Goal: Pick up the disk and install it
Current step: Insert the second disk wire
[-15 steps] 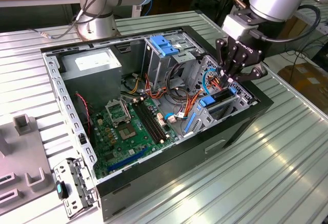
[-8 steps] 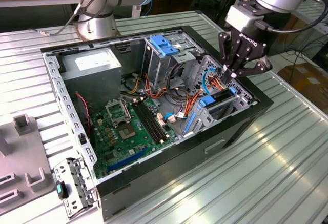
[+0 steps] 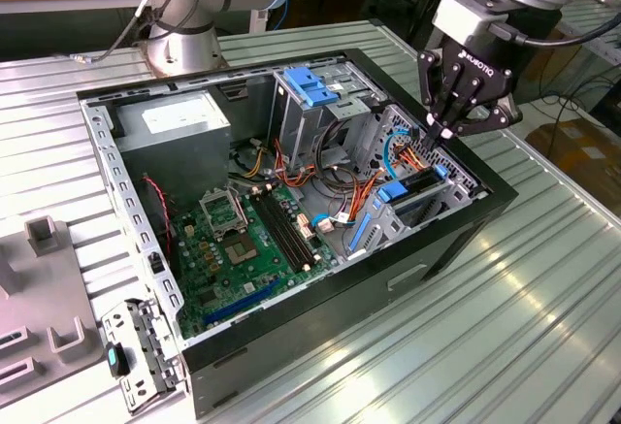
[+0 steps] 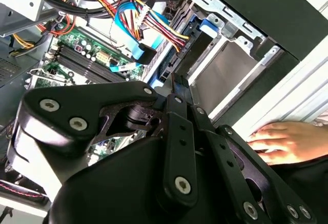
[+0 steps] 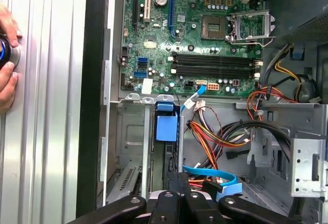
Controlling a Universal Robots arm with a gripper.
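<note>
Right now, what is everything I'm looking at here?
table: one, ribbed silver metal, under everything
computer case: one, black, open, on the table
motherboard: one, green, on the case floor
grey metal box: one, white sticker, far corner of the case
latch plate: one, blue, on top of the drive cage
cable bundle: several wires, orange, yellow, red and black, beside the cage
disk: one, blue-railed, on edge in the bay at the exterior view's right
gripper: one, black, jaws together just above the disk
person's hand: one, resting on the table beside the case
</note>
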